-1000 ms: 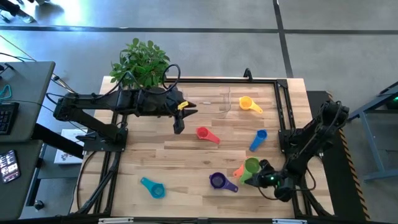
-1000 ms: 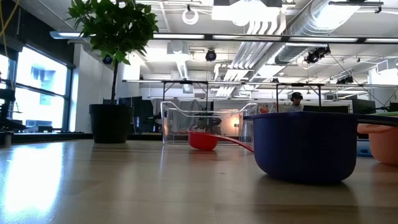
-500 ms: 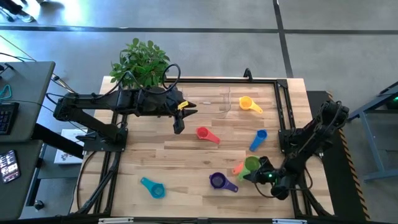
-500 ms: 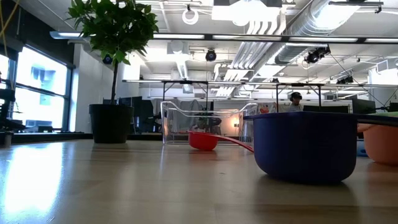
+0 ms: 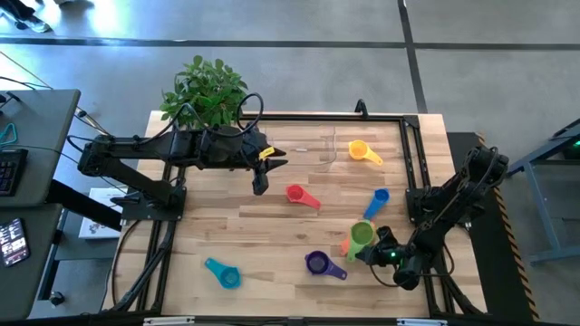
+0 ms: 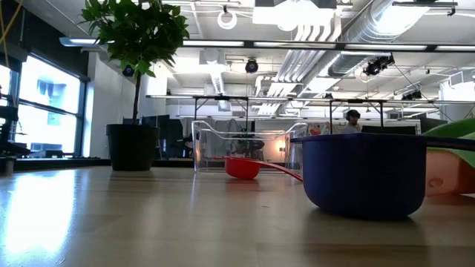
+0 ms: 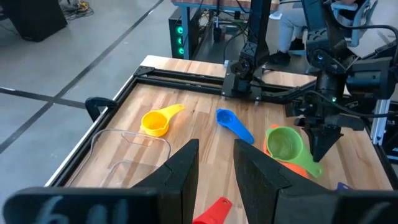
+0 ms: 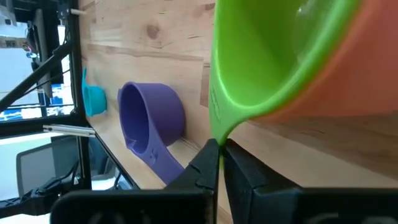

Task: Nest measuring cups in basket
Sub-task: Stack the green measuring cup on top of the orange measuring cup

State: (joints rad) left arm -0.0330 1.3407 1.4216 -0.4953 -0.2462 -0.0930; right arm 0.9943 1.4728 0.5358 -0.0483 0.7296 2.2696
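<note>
My right pincer (image 5: 379,251) is pinched shut on the green cup (image 5: 362,234) handle, holding the bowl tilted above the orange cup (image 5: 347,246) near the tabletop's (image 5: 272,244) front right corner.

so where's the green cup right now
In the high view the green cup is at the table's near right, sitting over the orange cup, its handle pinched by the right gripper; the purple cup lies just left.

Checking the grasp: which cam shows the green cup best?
Left wrist view: the green cup shows whole, over the orange cup, handle pinched by the right end effector. High view shows it small, right wrist only its handle and part of its bowl, low view a rim sliver.
</note>
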